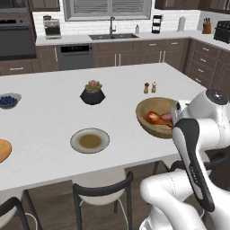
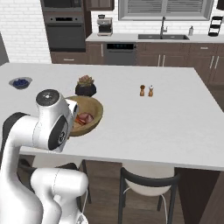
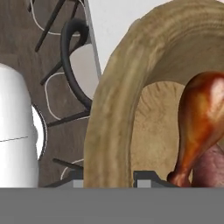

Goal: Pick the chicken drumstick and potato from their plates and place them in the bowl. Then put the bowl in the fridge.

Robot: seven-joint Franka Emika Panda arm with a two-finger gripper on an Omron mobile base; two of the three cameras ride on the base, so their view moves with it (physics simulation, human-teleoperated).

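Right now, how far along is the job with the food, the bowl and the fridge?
Done: the orange-brown chicken drumstick and the reddish potato both lie in the large tan wooden bowl, and the grey-rimmed plate is bare. In hand: the tool straddles the bowl's rim, though whether it grips cannot be told. Left: carrying the bowl to the fridge.

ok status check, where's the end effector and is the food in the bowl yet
End effector straddles the bowl rim, tips on either side. Drumstick and potato both in the bowl. Plates bare. Chair below the counter edge.
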